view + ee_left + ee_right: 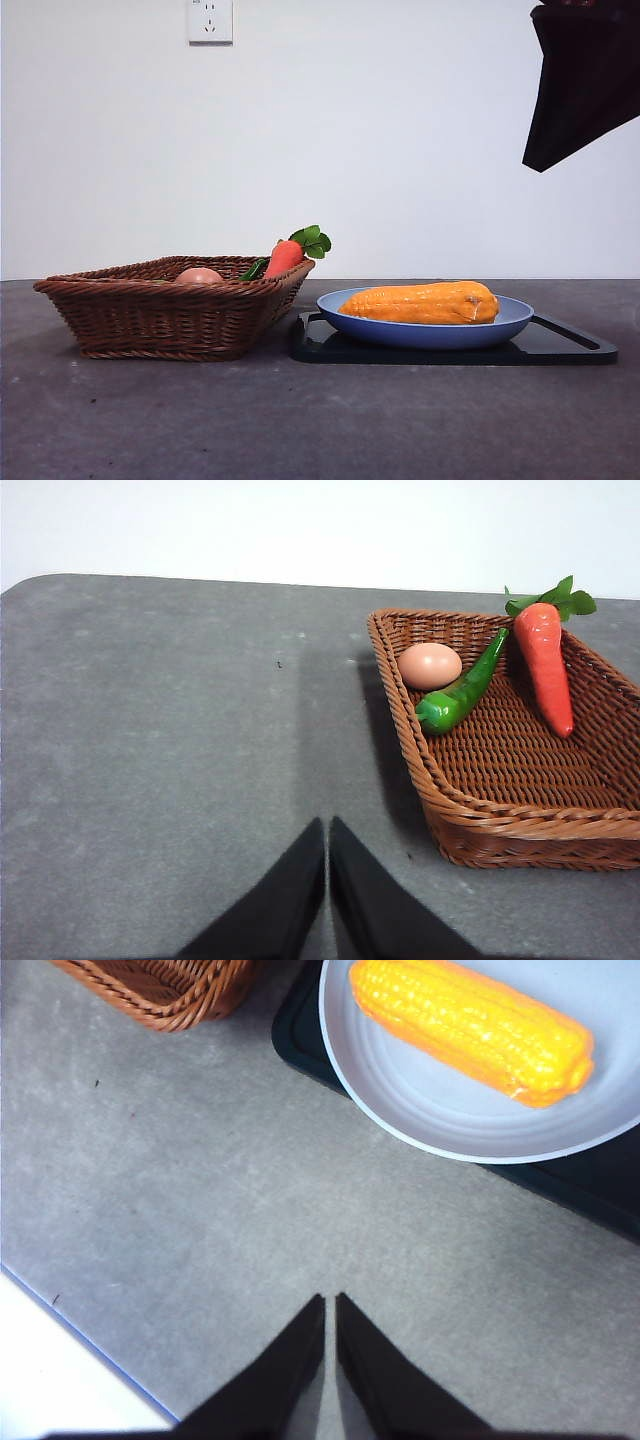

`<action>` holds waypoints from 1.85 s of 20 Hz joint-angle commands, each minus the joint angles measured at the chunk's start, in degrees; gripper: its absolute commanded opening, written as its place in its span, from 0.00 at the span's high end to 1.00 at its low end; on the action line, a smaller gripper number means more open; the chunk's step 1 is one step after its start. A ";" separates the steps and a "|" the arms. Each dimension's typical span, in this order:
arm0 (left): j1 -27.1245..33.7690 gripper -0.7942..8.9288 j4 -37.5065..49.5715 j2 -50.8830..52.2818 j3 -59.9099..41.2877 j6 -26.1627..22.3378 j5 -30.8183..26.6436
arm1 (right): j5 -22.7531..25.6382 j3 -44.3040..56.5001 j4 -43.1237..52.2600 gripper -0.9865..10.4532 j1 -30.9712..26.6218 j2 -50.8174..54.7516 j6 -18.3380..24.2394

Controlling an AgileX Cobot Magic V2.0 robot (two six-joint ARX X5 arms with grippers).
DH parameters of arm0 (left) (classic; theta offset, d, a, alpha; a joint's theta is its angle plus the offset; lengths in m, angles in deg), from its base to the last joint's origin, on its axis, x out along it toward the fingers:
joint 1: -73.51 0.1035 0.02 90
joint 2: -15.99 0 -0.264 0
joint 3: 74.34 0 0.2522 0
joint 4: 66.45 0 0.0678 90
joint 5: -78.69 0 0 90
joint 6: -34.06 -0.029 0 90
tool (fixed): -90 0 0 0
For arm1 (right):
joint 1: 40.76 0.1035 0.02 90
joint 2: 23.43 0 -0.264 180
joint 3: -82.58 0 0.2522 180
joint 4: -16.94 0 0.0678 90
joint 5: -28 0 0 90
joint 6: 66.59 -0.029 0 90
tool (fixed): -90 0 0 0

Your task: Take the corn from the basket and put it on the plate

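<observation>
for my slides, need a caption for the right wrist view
Corn lying on the blue plate atop a black tray, right claw shut and empty above the grey table.

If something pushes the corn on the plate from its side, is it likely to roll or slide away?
The corn is a rounded cob lying on its side, so it would probably roll. The raised rim of the plate should likely stop it from leaving. Its surface looks shiny and molded, so it seems stiff and maybe a little slippery. Neither end effector touches it now.
</observation>
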 commanded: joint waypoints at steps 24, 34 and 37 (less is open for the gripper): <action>0.15 0.91 -0.83 0.07 -1.40 0.15 0.09 | 17.99 -0.55 7.39 0.91 -13.77 13.99 3.10; 0.15 0.91 -0.83 0.07 -1.40 0.15 0.09 | 18.01 30.97 42.53 0.91 -31.56 46.14 9.31; 0.15 0.91 -0.83 0.07 -1.40 0.15 0.09 | 18.01 37.73 45.94 0.91 -31.95 51.36 9.27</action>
